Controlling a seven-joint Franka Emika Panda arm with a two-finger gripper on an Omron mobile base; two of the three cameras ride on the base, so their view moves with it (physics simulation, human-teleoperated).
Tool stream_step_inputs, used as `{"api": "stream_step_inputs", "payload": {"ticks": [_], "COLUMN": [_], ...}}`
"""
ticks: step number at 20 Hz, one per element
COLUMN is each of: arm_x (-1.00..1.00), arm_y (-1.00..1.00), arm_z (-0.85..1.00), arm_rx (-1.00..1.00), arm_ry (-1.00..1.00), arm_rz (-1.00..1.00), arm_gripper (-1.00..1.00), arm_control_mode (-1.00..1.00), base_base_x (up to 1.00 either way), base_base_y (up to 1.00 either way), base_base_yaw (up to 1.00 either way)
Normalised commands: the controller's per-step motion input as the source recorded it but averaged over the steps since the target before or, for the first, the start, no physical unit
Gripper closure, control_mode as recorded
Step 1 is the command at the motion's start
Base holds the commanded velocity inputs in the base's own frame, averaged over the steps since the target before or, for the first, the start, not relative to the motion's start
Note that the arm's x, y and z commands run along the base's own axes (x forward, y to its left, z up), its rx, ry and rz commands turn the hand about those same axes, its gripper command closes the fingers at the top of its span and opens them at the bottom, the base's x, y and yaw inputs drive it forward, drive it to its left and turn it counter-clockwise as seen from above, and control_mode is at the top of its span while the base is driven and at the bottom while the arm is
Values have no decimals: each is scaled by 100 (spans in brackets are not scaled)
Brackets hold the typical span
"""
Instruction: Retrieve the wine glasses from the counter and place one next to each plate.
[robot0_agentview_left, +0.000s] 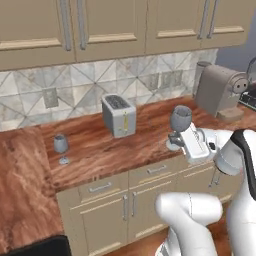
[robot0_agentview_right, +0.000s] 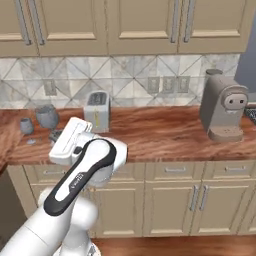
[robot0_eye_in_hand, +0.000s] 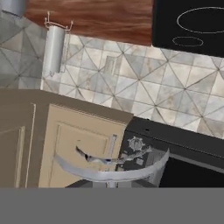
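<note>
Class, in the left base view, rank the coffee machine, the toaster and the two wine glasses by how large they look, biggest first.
1. Coffee machine
2. Toaster
3. Wine glass in the end effector
4. Wine glass on the counter

The held glass is nearer the camera, so the glasses' true order is unsure.

Two grey translucent wine glasses (robot0_agentview_left: 61, 144) (robot0_agentview_left: 180, 118), a reddish-brown wood-grain counter (robot0_agentview_left: 90, 150), beige cabinets (robot0_agentview_left: 115, 205), a grey diamond-tile backsplash (robot0_agentview_left: 75, 87), a silver-grey toaster (robot0_agentview_left: 119, 115), and a grey-brown coffee machine (robot0_agentview_right: 222, 107).

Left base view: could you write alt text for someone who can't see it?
A white robot arm's gripper is shut on the stem of a grey wine glass at the wooden counter. A second wine glass stands far left, a toaster between them.
</note>
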Motion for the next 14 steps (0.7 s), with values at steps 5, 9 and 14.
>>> {"api": "stream_step_inputs", "payload": {"ticks": [5,9,14], "arm_x": [0,0,0], "arm_y": [0,0,0], "arm_z": [0,0,0], "arm_rx": [0,0,0], "arm_ry": [0,0,0], "arm_rz": [0,0,0], "arm_gripper": [100,100,100], "arm_control_mode": [100,100,100], "base_base_x": [0,0,0], "base_base_y": [0,0,0], "base_base_yaw": [-100,-100,-100]}}
